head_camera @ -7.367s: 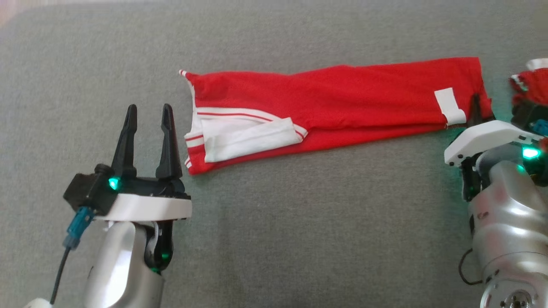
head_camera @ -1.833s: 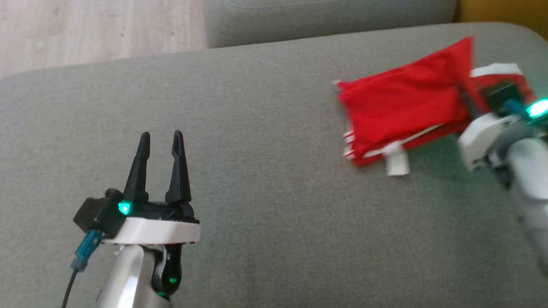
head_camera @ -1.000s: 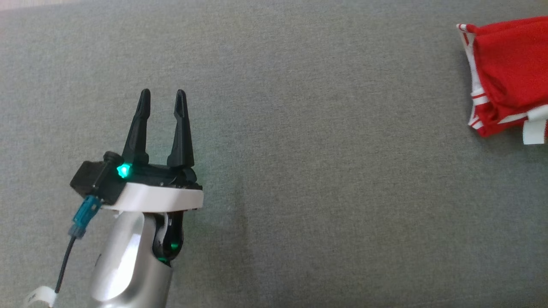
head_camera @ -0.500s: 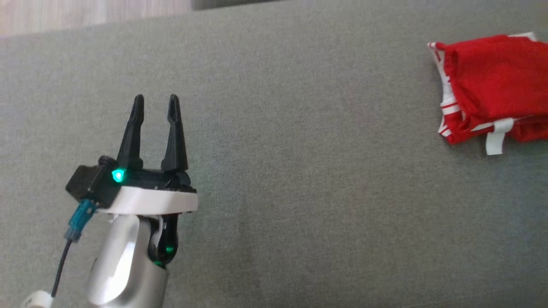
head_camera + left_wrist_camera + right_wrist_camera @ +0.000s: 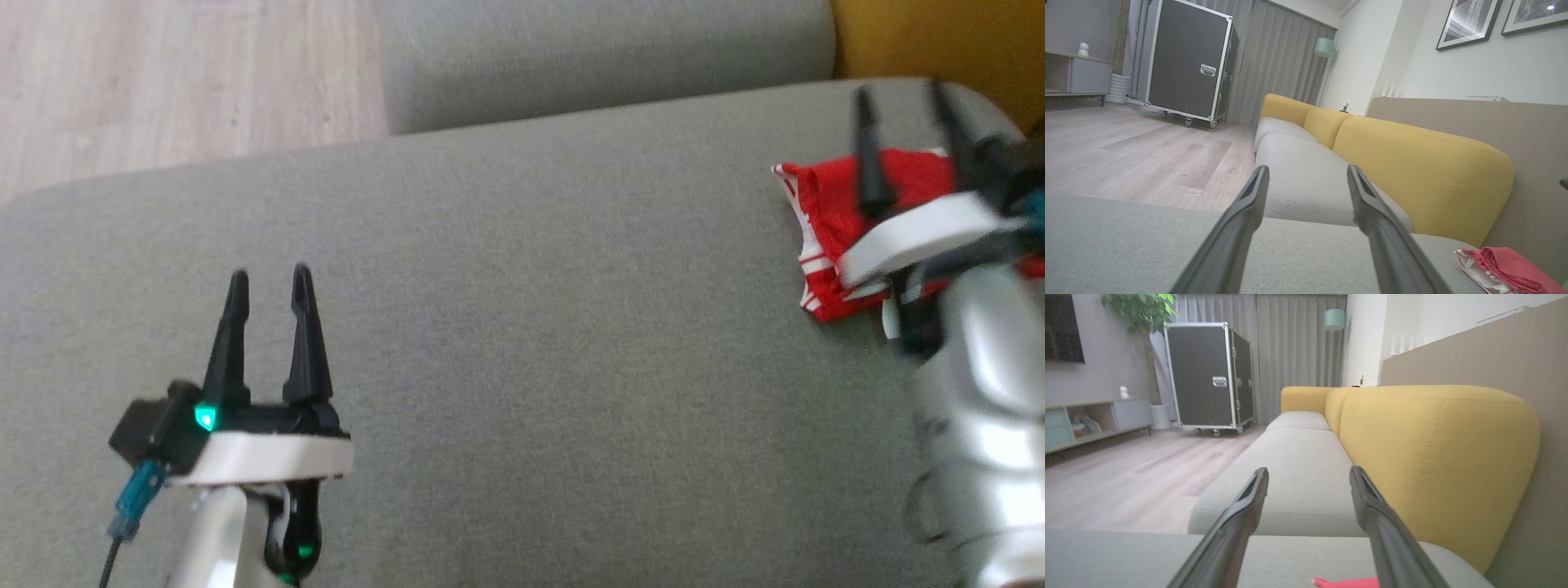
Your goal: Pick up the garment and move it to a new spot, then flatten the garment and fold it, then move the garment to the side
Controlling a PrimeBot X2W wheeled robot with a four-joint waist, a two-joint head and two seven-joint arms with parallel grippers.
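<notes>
1. Head view: the left gripper [image 5: 269, 274] stands at the lower left above the grey sofa seat [image 5: 531, 286]. Its two dark fingers are apart and point up the picture with nothing between them.
2. The right gripper [image 5: 898, 90] is at the right edge, blurred, its jaws spread wide and empty.
3. The red garment [image 5: 824, 212] with white trim lies folded in a small bundle on the seat's far right end, near the yellow backrest [image 5: 922, 37]. The right gripper's wrist and fingers cover part of it; whether they touch the cloth cannot be told.
4. A second grey cushion [image 5: 604, 57] and a pale wooden floor [image 5: 188, 73] lie beyond the seat. The left gripper is well apart from the garment.
5. Left wrist view: the left gripper's jaws are wide open over the bare grey seat and hold nothing. The garment shows at the lower right corner, lying on the seat at the foot of the yellow backrest.
6. Beyond stand a black wheeled case [image 5: 1188, 69], grey curtains [image 5: 1282, 69] and framed pictures [image 5: 1470, 20] on the wall.
7. Right wrist view: the right gripper's jaws are equally wide apart and empty. A sliver of the garment shows at the bottom edge between the fingers, on the seat. A potted plant [image 5: 1143, 310] stands beside the case.
</notes>
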